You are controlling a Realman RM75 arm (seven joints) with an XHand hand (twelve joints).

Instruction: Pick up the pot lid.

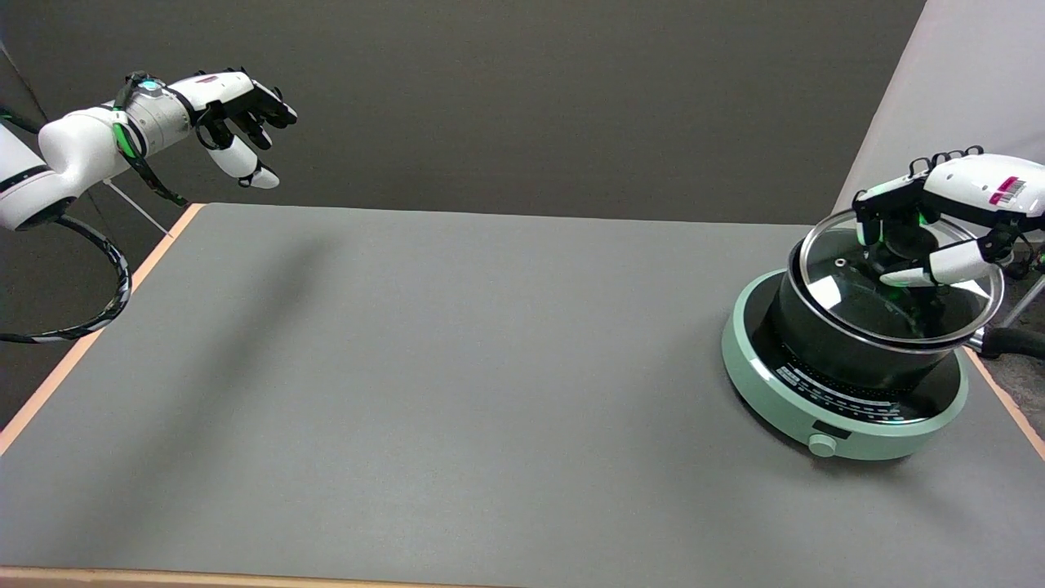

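Right hand (927,237) grips the knob of the glass pot lid (849,298), tilted over the black pot (849,351). Green cooker (784,400) sits underneath, on the grey table (449,392).

Your right hand (939,237) reaches in from the right edge and closes its fingers (931,268) around the dark knob at the middle of the glass pot lid (841,298). The lid looks tilted, its near side seemingly still resting on the black pot (824,347), though the glare makes that hard to judge. The pot stands on a round pale green cooker (784,396) near the grey table's (424,392) right edge, its black handle (1012,343) pointing right.
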